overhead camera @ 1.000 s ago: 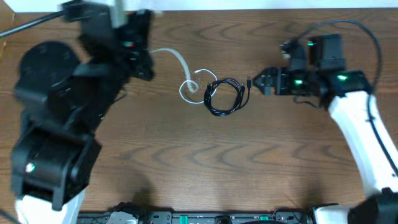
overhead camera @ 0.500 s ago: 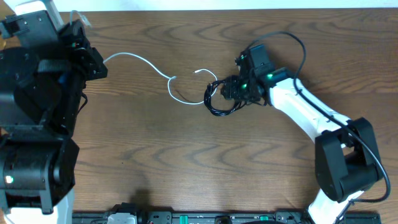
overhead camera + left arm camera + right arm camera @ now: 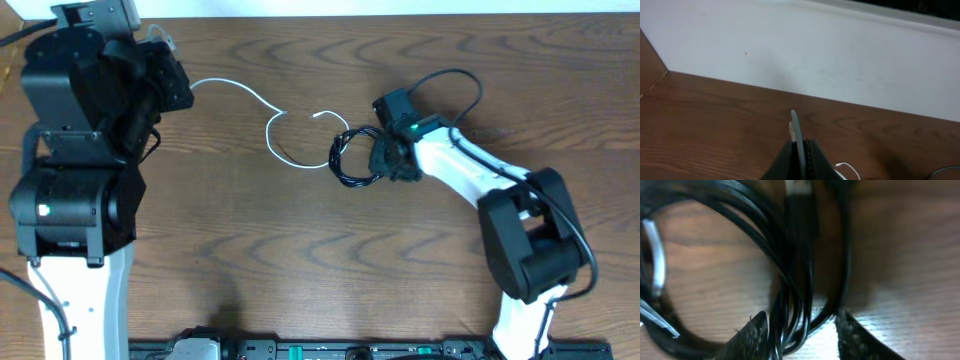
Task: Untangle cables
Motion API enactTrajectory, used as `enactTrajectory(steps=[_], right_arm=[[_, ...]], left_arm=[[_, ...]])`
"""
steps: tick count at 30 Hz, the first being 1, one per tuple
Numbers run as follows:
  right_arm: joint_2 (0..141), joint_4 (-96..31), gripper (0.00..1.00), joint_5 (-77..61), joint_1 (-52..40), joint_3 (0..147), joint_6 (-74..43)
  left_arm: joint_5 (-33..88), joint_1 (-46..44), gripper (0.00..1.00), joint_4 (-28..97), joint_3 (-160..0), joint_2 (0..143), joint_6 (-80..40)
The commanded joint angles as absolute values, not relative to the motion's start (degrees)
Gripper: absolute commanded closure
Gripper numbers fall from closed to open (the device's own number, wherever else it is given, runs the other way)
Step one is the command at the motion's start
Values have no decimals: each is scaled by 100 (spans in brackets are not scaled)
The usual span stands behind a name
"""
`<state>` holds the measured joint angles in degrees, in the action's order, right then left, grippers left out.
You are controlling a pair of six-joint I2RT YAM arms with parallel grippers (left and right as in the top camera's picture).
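left gripper point(image 3: 800, 147): clamped tight on one end of the white cable point(image 3: 250, 95), at the table's point(image 3: 300, 260) 10 o'clock corner; a short stub pokes out past the fingertips.
right gripper point(image 3: 802, 332): part-open, jaws straddling the strands on the 3 o'clock side of the black coil point(image 3: 790, 305); no firm pinch visible yet.
white cable: runs from the left grip toward 4 o'clock and curls into an open loop at the coil's 9 o'clock. Free end is near the coil's 11 o'clock.
black coil: flat on the table near centre, several turns bunched; a plug lies across the strands in the wrist view.
crossing: white loop meets the coil's 9 o'clock edge; threaded through or just overlapping, cannot tell.
step, my read: secure the black coil so the two cables can be pulled apart.
do it well: catch the whole bunch between the pads, not one strand. Keep the left end anchored, then draw toward 3 o'clock slow and low.
watch: the 9 o'clock crossing; if the white loop tightens, ease off.
risk: a single-strand grab could unspool the coil into a worse knot.
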<state>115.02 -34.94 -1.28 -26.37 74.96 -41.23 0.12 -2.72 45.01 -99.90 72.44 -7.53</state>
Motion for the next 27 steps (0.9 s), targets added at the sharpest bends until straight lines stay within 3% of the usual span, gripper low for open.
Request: enactTrajectory(steps=[1, 8, 9, 14, 17, 25, 26, 27], right_arm=[[11594, -3489, 63, -75, -2749, 7559, -4311], [11581, -3990, 98, 493, -2453, 7601, -4324], [11579, -4174, 99, 722, -2322, 7616, -4322], [11577, -4584, 99, 956, -1680, 7616, -3986], [11577, -4121, 99, -224, -1487, 7616, -2906], [11579, -3592, 98, -812, -2248, 7616, -2978], [11579, -3538, 87, -810, -2390, 7616, -2969], [11574, -3546, 68, -810, -2440, 7636, -2939]], left_arm=[[89, -244, 92, 4501, -10009, 7260, -784], [84, -242, 93, 4499, -10009, 7260, -781], [84, -242, 92, 4497, -10009, 7260, -781], [82, -242, 92, 4495, -10009, 7260, -779], [95, -244, 93, 4495, -10009, 7262, -784], [1094, -244, 92, 4410, -10009, 7260, -943], [1253, -244, 93, 4397, -10009, 7258, -1044], [1365, -244, 93, 4390, -10009, 7255, -1079]])
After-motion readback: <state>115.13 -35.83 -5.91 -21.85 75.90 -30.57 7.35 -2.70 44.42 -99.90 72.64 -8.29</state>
